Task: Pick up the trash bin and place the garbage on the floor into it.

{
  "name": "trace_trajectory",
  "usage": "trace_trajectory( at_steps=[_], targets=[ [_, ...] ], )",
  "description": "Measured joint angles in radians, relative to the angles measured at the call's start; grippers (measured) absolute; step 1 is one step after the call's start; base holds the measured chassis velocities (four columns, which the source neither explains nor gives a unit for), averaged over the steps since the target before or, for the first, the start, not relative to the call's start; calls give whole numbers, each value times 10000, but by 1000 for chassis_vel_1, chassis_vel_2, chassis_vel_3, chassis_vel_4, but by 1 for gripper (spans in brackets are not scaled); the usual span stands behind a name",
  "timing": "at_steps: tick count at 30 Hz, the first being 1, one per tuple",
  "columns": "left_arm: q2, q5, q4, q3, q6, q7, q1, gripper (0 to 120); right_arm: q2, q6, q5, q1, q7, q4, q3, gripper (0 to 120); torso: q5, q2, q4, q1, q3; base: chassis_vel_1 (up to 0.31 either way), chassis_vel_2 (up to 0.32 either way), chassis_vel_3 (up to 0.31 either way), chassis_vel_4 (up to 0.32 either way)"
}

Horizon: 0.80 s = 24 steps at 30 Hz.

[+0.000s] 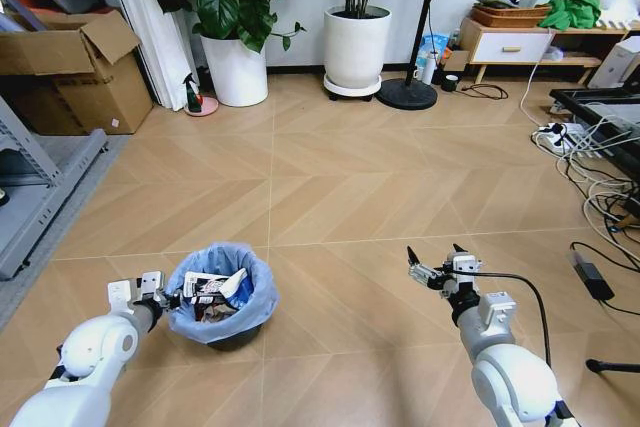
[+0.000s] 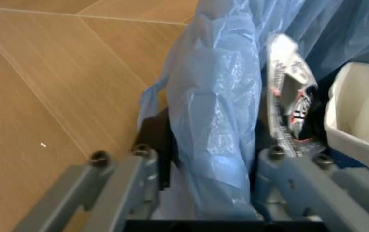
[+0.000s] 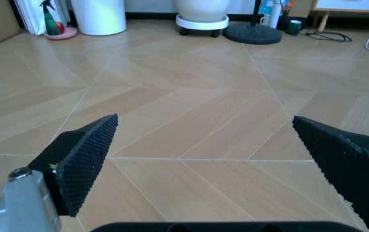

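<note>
I've got the bin (image 1: 221, 294) low in my head view, at about seven o'clock from the middle of the floor (image 1: 330, 177), sitting on the wood planks. Its blue bag (image 1: 250, 282) is folded over the rim, and inside I can see garbage (image 1: 215, 287): blue-and-white packets and something brown underneath.

My left gripper (image 1: 172, 298) is at the bin's nine o'clock edge, right on the rim. In the left wrist view the two fingers (image 2: 123, 188) straddle the bin (image 2: 155, 140) wall: one outside against the dark side, the other inside the bag (image 2: 213, 121), with the crinkled plastic bunched between them. So the left pincer is opening around the bin's rim. Just past the inner finger I see a clear printed wrapper and a white piece, more garbage (image 2: 290, 101) in the bin.

My right gripper (image 1: 432, 259) hangs over bare floor at roughly five o'clock from centre, well apart from the bin, at its three o'clock. Fingers spread wide. The right wrist view confirms it: both black ridged pads (image 3: 88, 162) stand far apart with bare floor (image 3: 191, 96) between them.

Far back at twelve o'clock are two white pots (image 1: 357, 47) with plants, and a green spray bottle (image 1: 192, 95) by the left one.
</note>
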State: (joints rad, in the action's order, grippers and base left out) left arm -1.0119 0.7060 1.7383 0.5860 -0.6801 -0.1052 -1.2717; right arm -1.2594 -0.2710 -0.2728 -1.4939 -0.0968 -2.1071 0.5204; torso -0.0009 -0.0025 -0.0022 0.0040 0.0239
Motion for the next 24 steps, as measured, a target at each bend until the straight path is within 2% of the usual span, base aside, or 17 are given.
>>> trace_trajectory(
  at_steps=[2,5,6,9,10,13,14,17,24],
  targets=[
    [3,-7,29,0,4,0,-7,39,-2,0,0,-1,0,0,0,100,0,0,0,0,0,0,0,0,0],
    [11,-20,215,10,14,1,-62,55,5,0,-10,-18,0,7,40,100,0,0,-1,0,0,0,0,0,0],
    [11,-20,215,10,14,1,-62,55,5,0,-10,-18,0,7,40,100,0,0,-1,0,0,0,0,0,0],
    [40,-4,411,45,11,-2,-126,69,10,0,-41,-7,0,33,55,100,0,0,-1,0,0,0,0,0,0],
    [40,-4,411,45,11,-2,-126,69,10,0,-41,-7,0,33,55,100,0,0,-1,0,0,0,0,0,0],
    [96,43,606,148,0,-12,-223,84,5,0,-64,28,0,72,45,100,0,0,-1,0,0,0,0,0,0],
    [96,43,606,148,0,-12,-223,84,5,0,-64,28,0,72,45,100,0,0,-1,0,0,0,0,0,0],
    [136,114,777,257,-10,-40,-313,97,-2,5,-80,58,-1,112,35,100,0,0,0,0,0,0,0,0,0],
    [186,338,1150,389,-36,-152,-464,100,7,9,-119,64,-7,112,59,100,0,0,-1,0,0,0,0,0,0]
  ],
)
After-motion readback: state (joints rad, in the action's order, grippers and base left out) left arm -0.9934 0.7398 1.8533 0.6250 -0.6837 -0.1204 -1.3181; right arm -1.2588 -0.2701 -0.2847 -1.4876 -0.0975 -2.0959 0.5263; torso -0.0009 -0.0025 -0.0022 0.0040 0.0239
